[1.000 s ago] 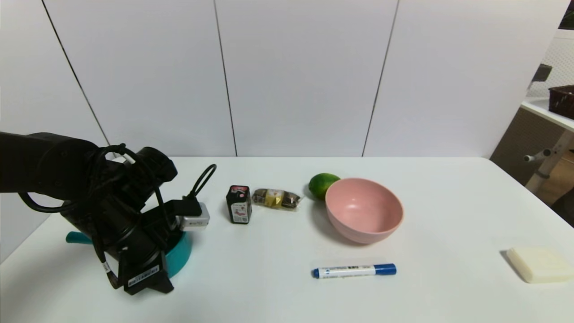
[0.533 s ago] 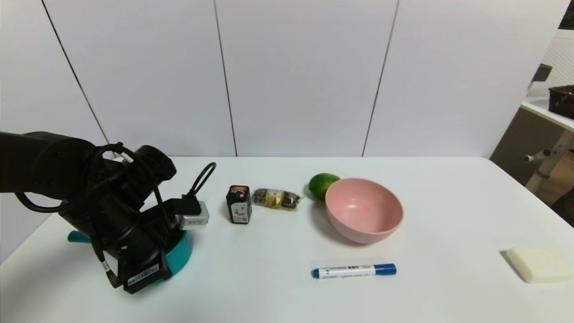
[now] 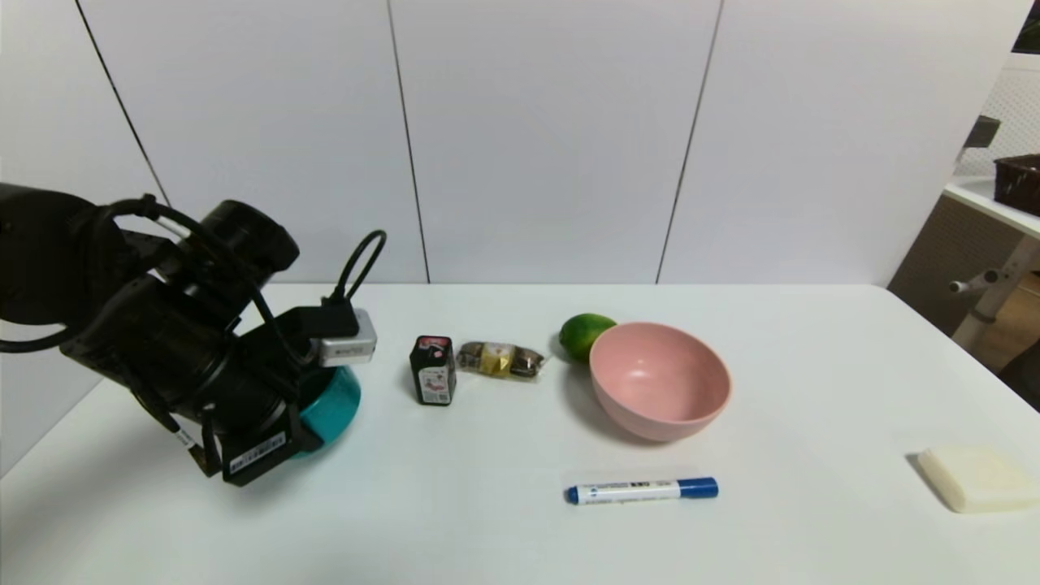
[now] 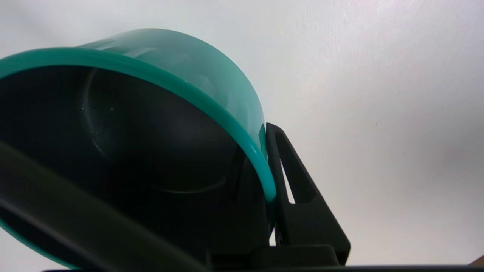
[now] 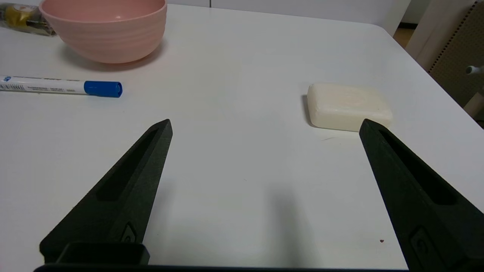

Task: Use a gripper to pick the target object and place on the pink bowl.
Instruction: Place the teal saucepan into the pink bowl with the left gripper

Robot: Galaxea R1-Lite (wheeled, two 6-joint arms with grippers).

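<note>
The left gripper [image 4: 267, 189], its jaws pinching the rim of the teal saucepan [image 4: 181, 64] between them, has just risen, leaving the pink bowl [image 3: 660, 382] well apart from the jaws as the apparent next destination; the right gripper [image 5: 266, 124] waits, spread, over the table [image 5: 242, 158].

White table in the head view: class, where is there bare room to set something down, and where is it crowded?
Free: the table between pink bowl and soap; also the front, left of the marker. Crowded: the back middle, where box, wrapped snack, lime and bowl line up.
</note>
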